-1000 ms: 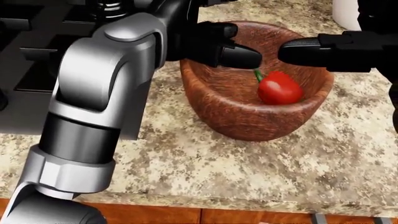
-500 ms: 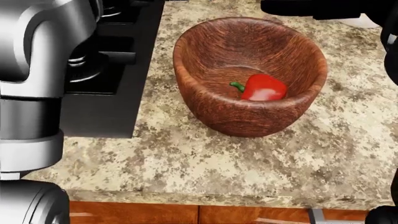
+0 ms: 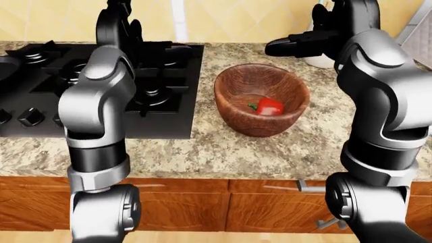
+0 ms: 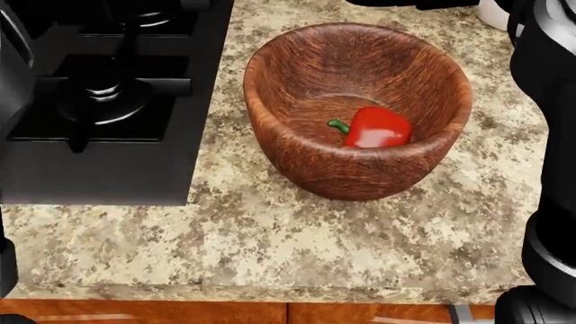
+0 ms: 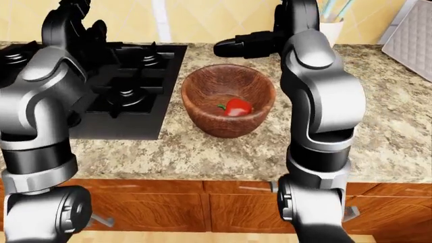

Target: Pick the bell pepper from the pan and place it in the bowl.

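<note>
Bell pepper [image 4: 378,128], red with a green stem, lies inside the wooden bowl [image 4: 297,155] at the head view's centre, toward the bowl's lower right wall. The speckled counter [image 4: 270,236] carries the bowl, with the black stove [image 4: 99,148] just beside it at left. Wood cabinets [image 3: 202,202] run below. The left hand [image 3: 120,23] is raised at the left-eye view's upper left, the right hand [image 3: 297,45] at upper right with fingers extended, neither holding anything.

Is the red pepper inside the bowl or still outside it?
Inside. The pepper lies at the bottom of the wooden bowl, below its rim, and no hand touches it.
</note>
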